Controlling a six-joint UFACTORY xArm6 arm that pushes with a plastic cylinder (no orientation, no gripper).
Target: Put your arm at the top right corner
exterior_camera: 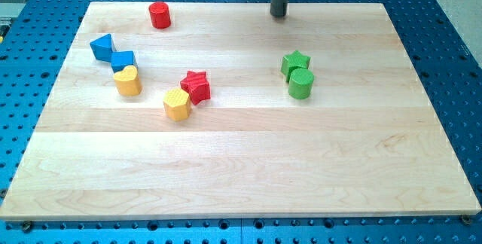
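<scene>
At view's top, right of centre, my tip (279,15) rests on wooden board (248,161) just inside far edge. No pincer on this rig; plain rod, holding nothing. Target, board's top right corner (380,7), lies well to tip's right, along same edge.

Step in hand, by my judgement: approach, unfinished. Next move calls for straight slide rightward; path looks free of blocks.

Below tip, slightly right: green star (295,62) touching green cylinder (301,83). Left of tip: red cylinder (159,15). Further lower left: red star (196,86), yellow block (176,104), perhaps hexagonal; other blocks beyond.
</scene>
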